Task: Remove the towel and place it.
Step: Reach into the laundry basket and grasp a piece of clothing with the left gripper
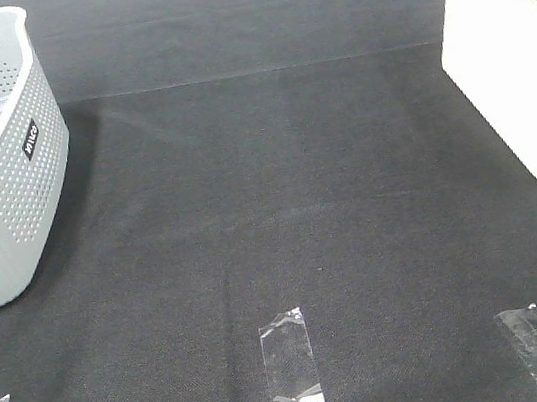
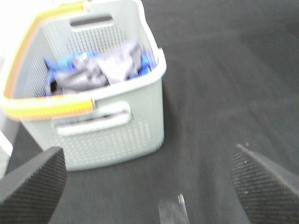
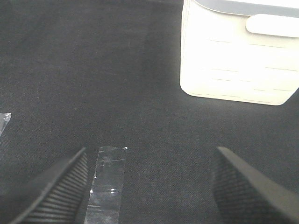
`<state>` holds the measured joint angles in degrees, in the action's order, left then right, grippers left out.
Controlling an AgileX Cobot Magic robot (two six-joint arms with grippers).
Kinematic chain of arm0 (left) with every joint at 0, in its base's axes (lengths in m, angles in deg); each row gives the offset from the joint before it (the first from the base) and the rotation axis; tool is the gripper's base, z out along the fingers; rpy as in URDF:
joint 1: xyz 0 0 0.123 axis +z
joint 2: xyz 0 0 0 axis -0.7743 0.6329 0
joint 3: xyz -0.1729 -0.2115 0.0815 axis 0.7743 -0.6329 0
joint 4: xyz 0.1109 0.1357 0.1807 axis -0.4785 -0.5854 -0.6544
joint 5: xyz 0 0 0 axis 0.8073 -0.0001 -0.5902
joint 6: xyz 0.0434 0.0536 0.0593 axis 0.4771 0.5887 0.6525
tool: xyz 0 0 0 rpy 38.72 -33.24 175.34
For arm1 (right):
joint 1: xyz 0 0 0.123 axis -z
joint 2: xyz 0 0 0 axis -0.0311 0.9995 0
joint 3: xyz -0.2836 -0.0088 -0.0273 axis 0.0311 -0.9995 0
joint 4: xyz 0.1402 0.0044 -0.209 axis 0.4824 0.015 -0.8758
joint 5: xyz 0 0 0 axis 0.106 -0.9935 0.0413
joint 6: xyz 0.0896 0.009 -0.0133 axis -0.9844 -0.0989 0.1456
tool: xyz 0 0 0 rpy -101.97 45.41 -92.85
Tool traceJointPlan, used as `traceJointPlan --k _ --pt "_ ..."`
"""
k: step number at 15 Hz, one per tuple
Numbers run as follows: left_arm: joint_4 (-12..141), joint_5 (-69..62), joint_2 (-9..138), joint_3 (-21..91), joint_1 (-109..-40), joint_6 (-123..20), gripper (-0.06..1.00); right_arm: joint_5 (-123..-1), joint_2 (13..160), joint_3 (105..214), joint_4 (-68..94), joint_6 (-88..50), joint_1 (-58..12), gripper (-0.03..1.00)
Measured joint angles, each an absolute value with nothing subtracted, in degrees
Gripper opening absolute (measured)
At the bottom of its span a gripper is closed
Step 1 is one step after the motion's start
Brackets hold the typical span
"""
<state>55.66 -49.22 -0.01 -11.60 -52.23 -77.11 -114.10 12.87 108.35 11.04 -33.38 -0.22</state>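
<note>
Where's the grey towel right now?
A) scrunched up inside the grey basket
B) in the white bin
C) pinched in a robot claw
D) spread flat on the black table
A: the towel lies crumpled in the basket, next to the blue cloth, seen in the left wrist view.

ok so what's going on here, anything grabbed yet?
Nothing is held yet. Both grippers are open and empty. The left gripper faces the grey laundry basket, where the slate-grey towel lies crumpled with a blue cloth. The right gripper hovers over the black mat near the white bin.
</note>
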Motion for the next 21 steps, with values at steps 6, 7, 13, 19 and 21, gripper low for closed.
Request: traceJointPlan --k 6,7,13,19,21 --pt "49.53 -38.50 38.04 7.77 -52.23 -76.82 0.89 -114.10 12.87 108.35 11.04 -33.38 -0.22 0.70" --pt "49.36 -38.50 43.36 11.38 -52.23 -76.82 0.89 -114.10 12.87 108.35 11.04 -33.38 -0.22 0.70" --pt "46.50 -38.45 68.52 28.91 -52.06 -79.05 0.89 -114.10 12.87 108.35 11.04 -33.38 -0.22 0.70" --pt "33.15 -42.57 94.70 50.51 -52.06 -93.38 0.81 -114.10 12.87 108.35 11.04 -33.38 -0.22 0.70" --pt "32.57 -46.07 101.00 57.04 -52.06 -95.96 0.76 -114.10 12.87 108.35 11.04 -33.38 -0.22 0.70"
